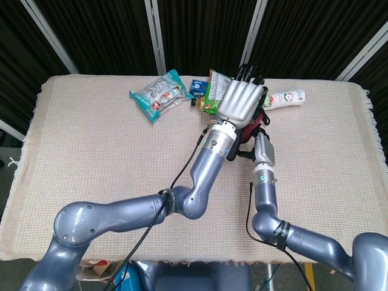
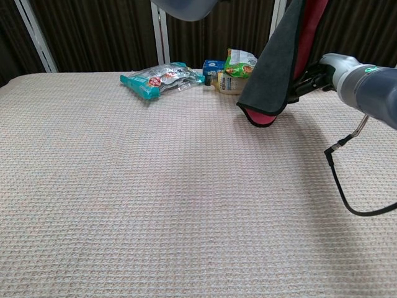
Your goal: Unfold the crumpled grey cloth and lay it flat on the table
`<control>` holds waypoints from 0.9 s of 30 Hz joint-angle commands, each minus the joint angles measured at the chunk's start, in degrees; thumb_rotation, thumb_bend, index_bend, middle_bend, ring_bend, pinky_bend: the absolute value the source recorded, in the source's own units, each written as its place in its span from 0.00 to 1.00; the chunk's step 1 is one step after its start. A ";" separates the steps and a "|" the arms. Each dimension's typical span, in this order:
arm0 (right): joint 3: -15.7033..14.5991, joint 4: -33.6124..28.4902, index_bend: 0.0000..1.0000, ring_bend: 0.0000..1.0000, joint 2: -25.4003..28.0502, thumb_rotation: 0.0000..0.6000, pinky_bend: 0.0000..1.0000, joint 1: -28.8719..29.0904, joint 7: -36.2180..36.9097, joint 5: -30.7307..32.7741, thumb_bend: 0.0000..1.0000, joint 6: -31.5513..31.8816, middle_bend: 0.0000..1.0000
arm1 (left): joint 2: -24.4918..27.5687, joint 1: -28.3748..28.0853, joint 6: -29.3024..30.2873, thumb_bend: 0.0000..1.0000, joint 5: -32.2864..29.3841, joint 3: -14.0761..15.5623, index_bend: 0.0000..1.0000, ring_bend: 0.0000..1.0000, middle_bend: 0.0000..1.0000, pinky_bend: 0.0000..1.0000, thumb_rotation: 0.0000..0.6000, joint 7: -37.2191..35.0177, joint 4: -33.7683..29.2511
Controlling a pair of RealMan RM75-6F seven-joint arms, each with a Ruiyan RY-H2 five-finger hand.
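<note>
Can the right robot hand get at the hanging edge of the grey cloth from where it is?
Probably yes. The right robot hand sits right beside the grey cloth, which hangs above the table from the left robot hand. Nothing stands between them, though the cloth hides its fingertips, so contact is unclear.

You see a matt dark grey cloth with a red inner face (image 2: 273,68) hanging in soft folds above the beige waffle-weave table cover (image 2: 155,205), whose surface looks rough and ribbed. Behind the cloth lie a glossy, crinkled teal plastic snack packet (image 2: 158,78) and a shiny green foil-like bag (image 2: 239,62). The left hand (image 1: 240,102) shows smooth silver-grey shells; both arms (image 1: 200,182) carry a satin blue-grey metallic finish.
</note>
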 commanded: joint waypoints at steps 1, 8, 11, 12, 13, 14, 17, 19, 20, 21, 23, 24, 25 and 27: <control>-0.15 0.66 0.61 0.07 -0.52 1.00 0.08 -0.44 0.61 -0.94 0.42 0.67 0.26 | 0.33 0.26 0.01 0.55 0.16 0.12 0.55 0.03 0.25 0.02 1.00 -0.30 -0.42; -0.22 0.68 0.65 0.09 -0.19 1.00 0.08 -2.00 1.90 -2.77 0.50 1.25 0.29 | 1.80 1.70 -0.02 0.56 1.05 0.53 0.55 0.03 0.25 0.02 1.00 -1.86 -2.29; -0.30 -0.11 0.65 0.09 0.41 1.00 0.08 -2.90 2.45 -3.71 0.52 1.54 0.29 | 2.43 2.50 -0.15 0.56 1.09 0.68 0.55 0.03 0.25 0.02 1.00 -2.63 -3.09; -0.25 -0.66 0.65 0.09 0.75 1.00 0.08 -3.31 2.80 -4.15 0.52 1.69 0.29 | 2.70 2.85 -0.27 0.56 1.11 0.81 0.55 0.03 0.25 0.02 1.00 -2.89 -3.42; -0.14 -1.08 0.65 0.09 1.07 1.00 0.08 -3.60 3.06 -4.51 0.53 1.91 0.29 | 2.88 3.11 -0.30 0.56 1.16 0.95 0.55 0.03 0.25 0.02 1.00 -3.03 -3.61; -0.18 -1.80 0.65 0.09 1.51 1.00 0.08 -4.08 3.33 -4.97 0.54 2.10 0.29 | 3.15 3.51 -0.37 0.56 1.25 1.17 0.55 0.03 0.25 0.02 1.00 -3.29 -3.90; -0.07 -3.51 0.65 0.09 2.77 1.00 0.08 -5.21 3.98 -6.24 0.55 2.90 0.29 | 3.79 4.58 -0.78 0.56 1.33 1.54 0.55 0.03 0.25 0.02 1.00 -4.25 -4.67; 0.21 -4.23 0.65 0.09 3.72 1.00 0.08 -5.81 4.24 -6.80 0.57 3.13 0.30 | 4.38 5.60 -1.35 0.56 1.42 1.66 0.55 0.03 0.25 0.02 1.00 -5.61 -5.48; 0.36 -4.42 0.65 0.09 4.02 1.00 0.08 -6.00 4.34 -6.87 0.57 3.17 0.30 | 4.59 5.96 -1.54 0.56 1.39 1.64 0.55 0.03 0.25 0.02 1.00 -6.13 -5.78; 0.53 -4.72 0.65 0.09 4.43 1.00 0.08 -6.26 4.47 -6.94 0.57 3.17 0.30 | 4.92 6.45 -1.81 0.56 1.47 1.67 0.55 0.03 0.25 0.02 1.00 -6.81 -6.22; 0.82 -5.17 0.66 0.09 5.13 1.00 0.08 -6.70 4.63 -7.16 0.57 3.30 0.30 | 5.58 7.29 -2.28 0.56 1.99 1.85 0.55 0.03 0.25 0.02 1.00 -8.08 -6.99; 0.89 -5.32 0.66 0.09 5.36 1.00 0.08 -6.84 4.66 -7.26 0.58 3.38 0.30 | 5.79 7.55 -2.45 0.56 2.21 1.91 0.55 0.03 0.25 0.02 1.00 -8.52 -7.25; 0.99 -5.53 0.66 0.09 5.64 1.00 0.08 -7.02 4.71 -7.42 0.58 3.51 0.30 | 6.12 7.93 -2.68 0.56 2.49 2.03 0.55 0.03 0.25 0.02 1.00 -9.08 -7.63; 1.14 -5.83 0.66 0.09 6.08 1.00 0.08 -7.29 4.77 -7.63 0.58 3.65 0.30 | 6.65 8.43 -2.89 0.56 2.97 2.41 0.55 0.03 0.25 0.02 1.00 -9.55 -8.13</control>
